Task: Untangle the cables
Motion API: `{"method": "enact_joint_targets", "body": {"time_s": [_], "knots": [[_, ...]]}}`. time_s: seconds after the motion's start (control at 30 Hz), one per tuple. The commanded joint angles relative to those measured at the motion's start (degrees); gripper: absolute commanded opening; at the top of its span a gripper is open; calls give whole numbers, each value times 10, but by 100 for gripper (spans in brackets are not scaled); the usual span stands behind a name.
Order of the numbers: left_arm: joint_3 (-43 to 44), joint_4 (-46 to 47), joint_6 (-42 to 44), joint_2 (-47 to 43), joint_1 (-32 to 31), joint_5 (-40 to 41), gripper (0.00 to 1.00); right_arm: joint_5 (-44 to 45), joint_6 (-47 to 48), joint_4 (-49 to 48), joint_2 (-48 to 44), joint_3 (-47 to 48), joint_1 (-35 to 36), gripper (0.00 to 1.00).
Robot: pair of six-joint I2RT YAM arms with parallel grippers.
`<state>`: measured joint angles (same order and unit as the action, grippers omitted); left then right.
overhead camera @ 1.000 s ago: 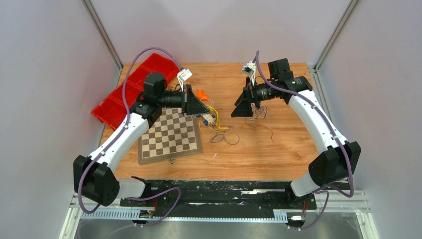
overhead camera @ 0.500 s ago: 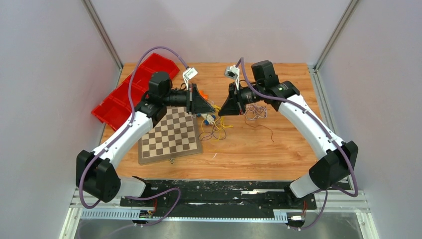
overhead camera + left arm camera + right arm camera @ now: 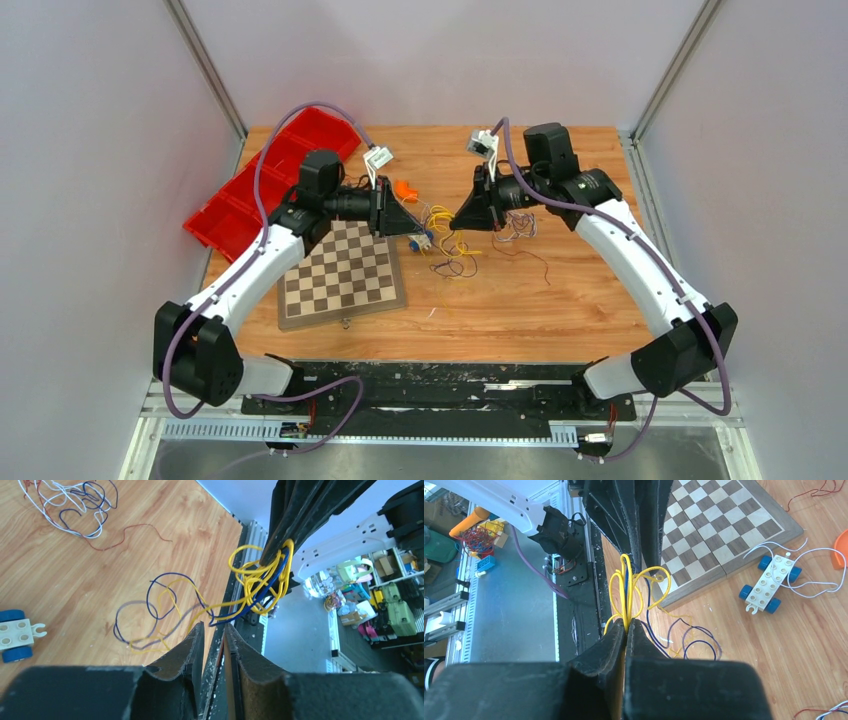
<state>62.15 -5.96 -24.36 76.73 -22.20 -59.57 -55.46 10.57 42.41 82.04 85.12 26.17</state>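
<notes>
1. The right gripper (image 3: 626, 627) has its jaws pinched flat on the yellow and dark blue cables (image 3: 626, 592). The loops fan out just past the tips, and it looks like a hard squeeze so the thin strands can't slip.
2. That bunch hangs clear of the surface (image 3: 560, 300), between the two arms, with loose tails dangling toward the wood. I'd say it's held high so the loops can fall apart under their own weight.
3. The left gripper (image 3: 214, 627) has its jaws parted by a narrow gap with nothing between them, and it faces the bunch from the opposite side. It looks poised to take a strand and pull against the right.
4. The second bunch (image 3: 70, 505), in white, purple and dark red, lies on the wood well apart from the held one.
5. The toy block car (image 3: 769, 585) sits just beside the chessboard (image 3: 724, 525). A white strand curls next to it, and I can't tell if it's caught there. It could snag.
</notes>
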Motion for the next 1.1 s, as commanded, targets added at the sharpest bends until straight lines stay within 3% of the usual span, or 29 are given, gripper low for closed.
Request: {"method": "enact_joint_targets", "body": {"time_s": [0.0, 0.07, 0.1, 0.17, 0.3, 0.43, 0.5, 0.57, 0.6, 0.67, 0.97, 1.07], "knots": [[0, -38, 62, -10, 0, 5, 28, -24, -3, -6, -20, 10, -18, 0], [-10, -28, 69, -15, 0, -3, 42, -30, -7, -6, -22, 13, -26, 0], [-16, -17, 65, -22, 0, -6, 56, -32, -9, -5, -23, 14, -27, 0], [-38, 22, 53, -35, -2, -10, 70, -39, -13, -5, -23, 13, -28, 0], [-53, 48, 64, -36, -16, 15, 81, -66, -22, -6, -15, 17, -28, 0], [-50, 51, 78, -19, -32, 45, 81, -86, -27, -6, -14, 22, -29, 0], [-48, 55, 79, -8, -38, 53, 76, -90, -27, -6, -16, 17, -32, 0], [-41, 54, 80, 5, -41, 59, 49, -90, -28, -7, -19, 10, -40, 1], [-37, 35, 91, 13, -41, 60, 24, -90, -33, -7, -19, 8, -48, 2], [-30, -14, 119, 15, -35, 62, 3, -101, -42, -7, -19, 6, -81, 4], [-157, -75, 176, -71, 66, 76, 0, -148, -54, -4, -28, -7, -254, 9], [-162, -110, 213, -75, 78, 83, 0, -119, -35, 0, -35, -21, -299, 0]]}}
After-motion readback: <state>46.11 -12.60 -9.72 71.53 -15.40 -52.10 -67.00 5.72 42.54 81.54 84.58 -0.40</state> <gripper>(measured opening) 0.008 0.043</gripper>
